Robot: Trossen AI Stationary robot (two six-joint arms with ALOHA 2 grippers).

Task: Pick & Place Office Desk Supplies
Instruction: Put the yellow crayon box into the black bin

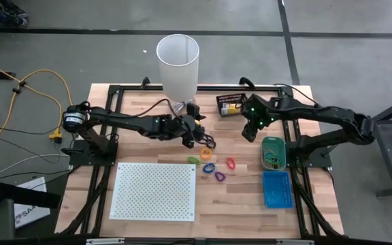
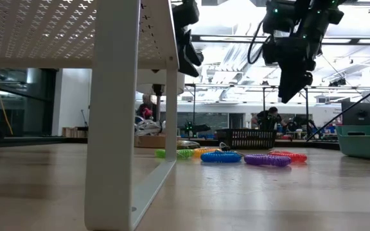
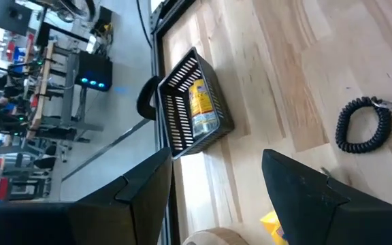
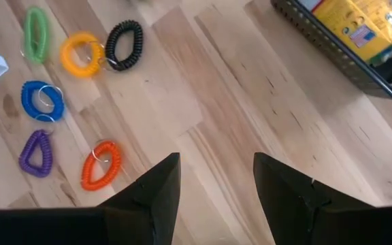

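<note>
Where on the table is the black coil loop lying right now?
In the high view the black coil loop lies near the table's middle, beside the orange loop and just by the left gripper.

The high view looks straight down on the whole bench (image 1: pixel 148 109). The low view sits at bench level beside the white perforated board (image 2: pixel 117 115). The right wrist view looks down close and the left one looks across the table to the room beyond, both sharing the black mesh basket (image 3: pixel 186 102).

Green loop (image 4: pixel 36 33), blue loop (image 4: pixel 42 100), purple loop (image 4: pixel 36 154)
</note>
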